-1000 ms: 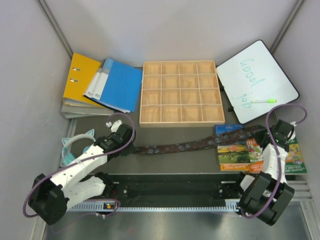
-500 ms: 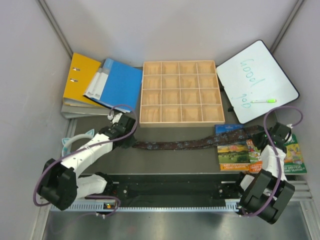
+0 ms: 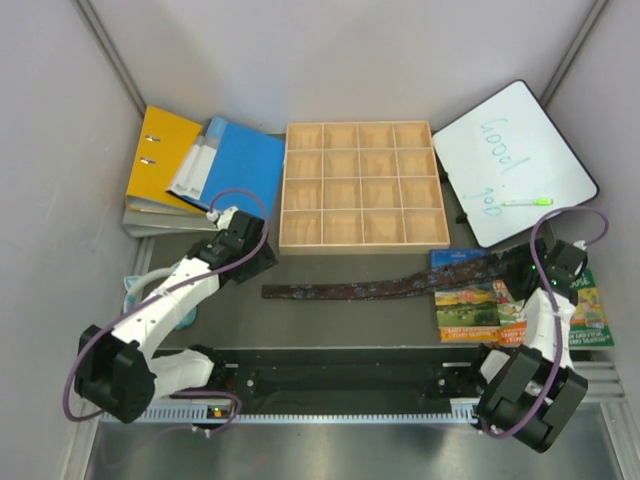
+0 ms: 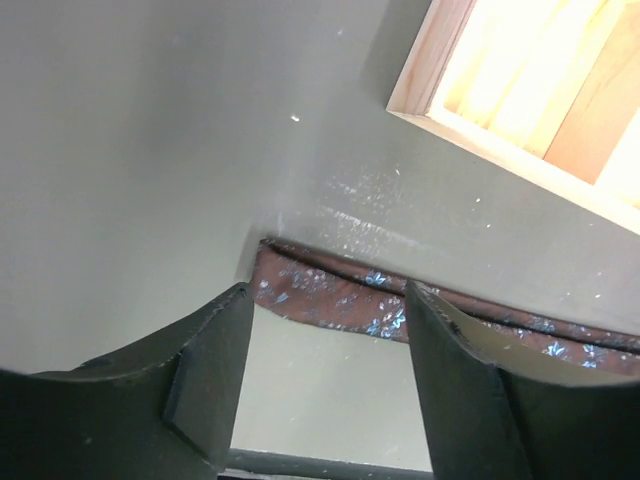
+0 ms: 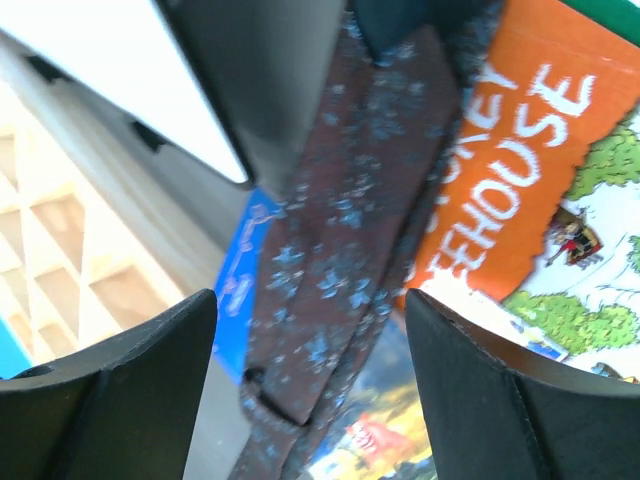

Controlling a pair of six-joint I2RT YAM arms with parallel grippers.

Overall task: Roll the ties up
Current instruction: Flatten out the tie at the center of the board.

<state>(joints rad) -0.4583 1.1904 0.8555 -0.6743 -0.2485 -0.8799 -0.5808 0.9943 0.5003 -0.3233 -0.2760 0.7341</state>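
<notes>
One tie (image 3: 380, 288), dark brown with pale blue specks, lies flat and stretched out across the table. Its right end rests on the picture books (image 3: 470, 305). My left gripper (image 3: 258, 263) hovers just behind the tie's left end. In the left wrist view this gripper (image 4: 327, 335) is open, with the tie's end (image 4: 330, 295) lying just past the fingertips. My right gripper (image 3: 527, 268) is over the tie's right end. Seen from the right wrist, it (image 5: 308, 335) is open above the tie (image 5: 340, 230), and nothing is gripped.
A wooden compartment tray (image 3: 360, 245) stands behind the tie. Blue folder (image 3: 235, 170) and yellow binder (image 3: 160, 160) lie at back left. A whiteboard (image 3: 515, 150) with a green marker (image 3: 527, 202) lies at back right. A teal headband (image 3: 135, 295) sits at the left edge.
Both grippers have opened and let go of the tie, which now lies flat. The left gripper has drawn back from the tie's left end toward the folders.
</notes>
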